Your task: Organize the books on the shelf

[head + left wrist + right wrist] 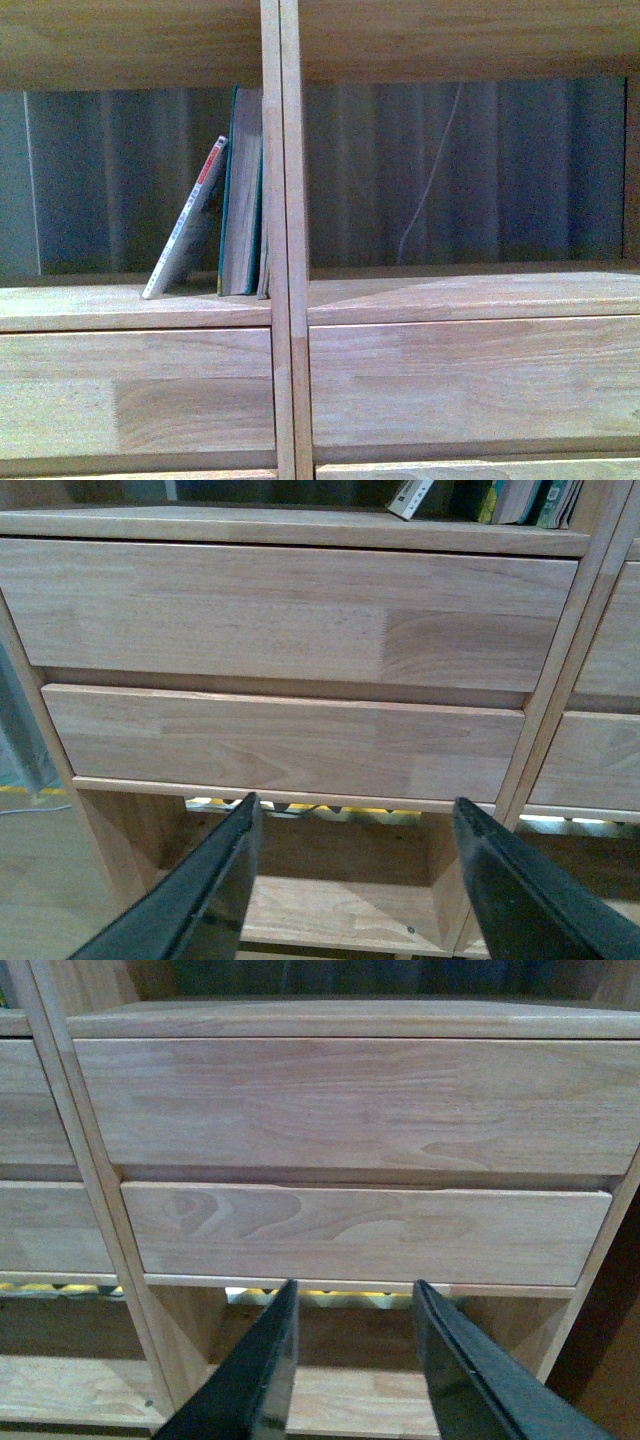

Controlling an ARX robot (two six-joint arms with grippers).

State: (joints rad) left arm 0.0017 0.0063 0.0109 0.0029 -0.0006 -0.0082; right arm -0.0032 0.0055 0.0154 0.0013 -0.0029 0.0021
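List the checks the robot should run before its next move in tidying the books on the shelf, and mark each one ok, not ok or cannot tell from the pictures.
1. Left hand open and empty: ok.
2. Right hand open and empty: ok.
3. White book upright: not ok, it leans against the teal book.
4. Teal book upright by the post: ok.
5. Hands near the books: not ok, both face the drawers lower down.
6. Right compartment free for books: ok, nothing on its floor in the front view.
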